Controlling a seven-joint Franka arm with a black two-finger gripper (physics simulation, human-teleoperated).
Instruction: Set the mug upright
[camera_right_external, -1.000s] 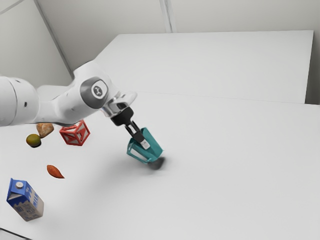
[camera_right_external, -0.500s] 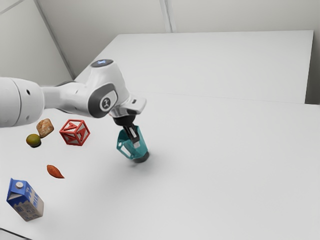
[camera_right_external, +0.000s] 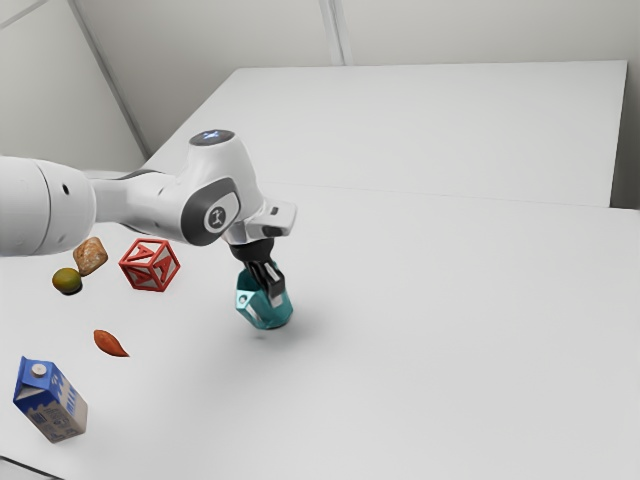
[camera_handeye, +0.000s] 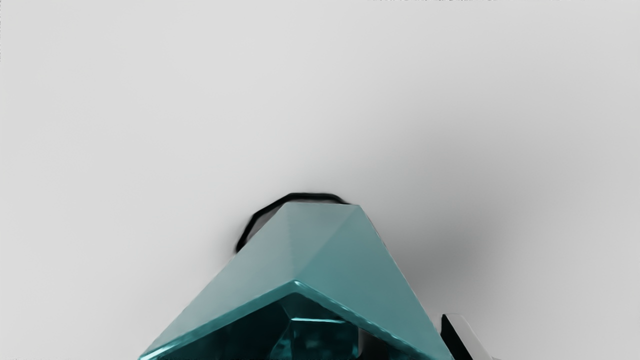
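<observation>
Exterior view: mug (camera_right_external: 262, 315), near upright, to the exterior view's right of cube (camera_right_external: 150, 265); gripper (camera_right_external: 274, 296) clamped on its wall. Step, we judge: setting down. Next: we level the base, then release.

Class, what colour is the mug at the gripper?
The mug is teal, a blue-green; the wrist view shows it best.

On our flat white bench (camera_right_external: 450, 370), exterior view's left: blue-and-white boxy carton (camera_right_external: 50, 402) in front, pointed orange-brown lump (camera_right_external: 109, 343) behind, then round olive-green fruit (camera_right_external: 67, 280) beside a chunky tan lump (camera_right_external: 90, 256). Toward that view's right we've got the red-and-white cube (camera_right_external: 150, 265), then the teal faceted mug (camera_right_external: 260, 315).
</observation>
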